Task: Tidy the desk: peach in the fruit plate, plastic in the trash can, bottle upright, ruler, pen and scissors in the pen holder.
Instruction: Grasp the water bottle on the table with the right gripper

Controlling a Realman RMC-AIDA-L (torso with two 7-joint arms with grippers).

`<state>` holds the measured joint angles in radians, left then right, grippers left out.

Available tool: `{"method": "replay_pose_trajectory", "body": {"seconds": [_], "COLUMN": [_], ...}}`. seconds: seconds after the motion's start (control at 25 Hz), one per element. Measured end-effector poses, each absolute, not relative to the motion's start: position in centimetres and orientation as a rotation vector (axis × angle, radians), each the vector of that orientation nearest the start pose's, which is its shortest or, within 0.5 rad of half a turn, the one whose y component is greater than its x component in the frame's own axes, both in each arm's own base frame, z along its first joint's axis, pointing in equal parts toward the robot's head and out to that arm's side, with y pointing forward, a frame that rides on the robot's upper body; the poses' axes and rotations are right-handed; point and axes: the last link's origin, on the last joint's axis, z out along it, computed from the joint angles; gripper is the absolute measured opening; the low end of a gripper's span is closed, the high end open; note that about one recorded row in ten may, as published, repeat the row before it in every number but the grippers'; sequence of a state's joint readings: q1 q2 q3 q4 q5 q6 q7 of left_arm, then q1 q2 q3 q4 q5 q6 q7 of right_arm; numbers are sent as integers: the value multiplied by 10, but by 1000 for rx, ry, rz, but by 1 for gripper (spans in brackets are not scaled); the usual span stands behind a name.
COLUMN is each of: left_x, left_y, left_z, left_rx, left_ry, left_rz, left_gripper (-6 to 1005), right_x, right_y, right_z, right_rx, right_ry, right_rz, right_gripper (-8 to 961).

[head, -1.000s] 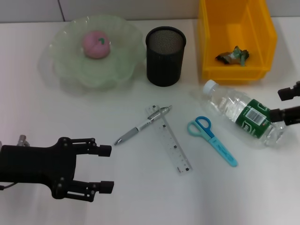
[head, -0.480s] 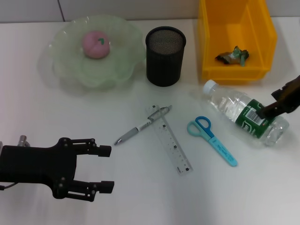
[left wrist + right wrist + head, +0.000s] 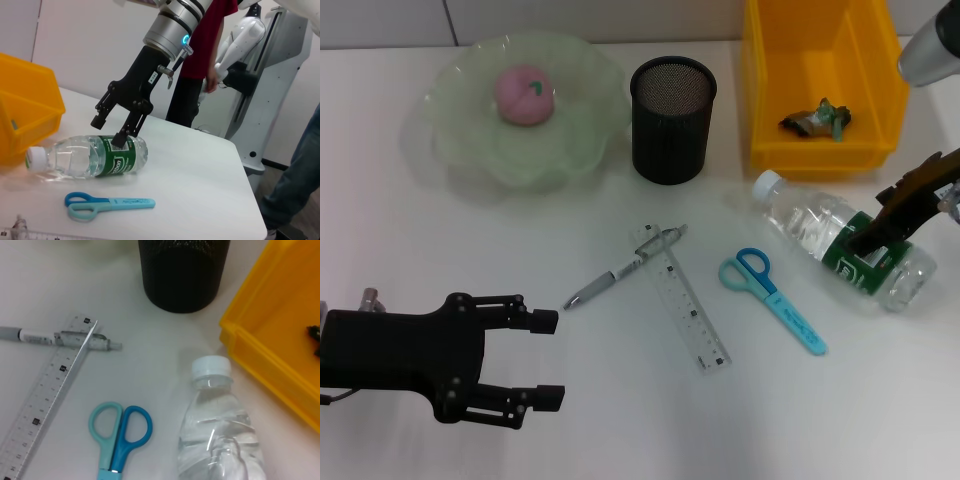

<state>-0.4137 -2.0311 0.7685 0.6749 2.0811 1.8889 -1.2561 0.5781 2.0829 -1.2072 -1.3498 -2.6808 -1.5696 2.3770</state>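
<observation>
At the right edge of the head view, the right gripper [image 3: 880, 228] straddles the lying bottle [image 3: 835, 250] with jaws spread. It should close squarely across the label, then tip the bottle upright slowly. The left gripper [image 3: 542, 360] waits open, lower left.

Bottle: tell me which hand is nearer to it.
Right. The right hand is open over the bottle, at its green label; the left hand hangs far across the table, beyond the ruler.

A: What can't we see properly?
B: The right gripper [image 3: 876, 228] hides part of the bottle's [image 3: 820, 243] green label; the yellow bin [image 3: 820, 150] is cropped at twelve o'clock.
</observation>
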Motion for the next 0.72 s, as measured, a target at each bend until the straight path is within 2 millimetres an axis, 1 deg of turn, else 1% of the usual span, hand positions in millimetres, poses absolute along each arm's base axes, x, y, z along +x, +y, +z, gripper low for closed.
{"method": "replay_pose_trajectory", "body": {"seconds": [0.24, 0.28, 0.32, 0.36, 0.4, 0.56, 0.72], "left_x": [-284, -284, -284, -284, -284, -285, -286], "left_y": [255, 255, 255, 254, 254, 253, 252], "left_z": [9, 9, 9, 8, 8, 8, 7], "left_rx": [-3055, -3054, -3054, -3054, -3054, -3053, -3051], "left_ry": [-493, -493, -493, -495, -495, -508, -512], "left_rz": [-724, -724, -724, -725, -725, -730, -729], "left_gripper": [827, 827, 827, 827, 827, 827, 827], "right_x": [214, 216, 216, 218, 218, 222, 223], "right_y": [364, 365, 365, 367, 367, 370, 372], "right_z": [25, 20, 20, 15, 15, 3, 0], "right_rx": [-2540, -2538, -2538, -2535, -2535, -2544, -2544], "right_ry": [872, 878, 878, 877, 877, 870, 876], "right_rz": [-510, -517, -517, -523, -523, -546, -548], "right_gripper": [809, 811, 812, 814, 814, 812, 810]}}
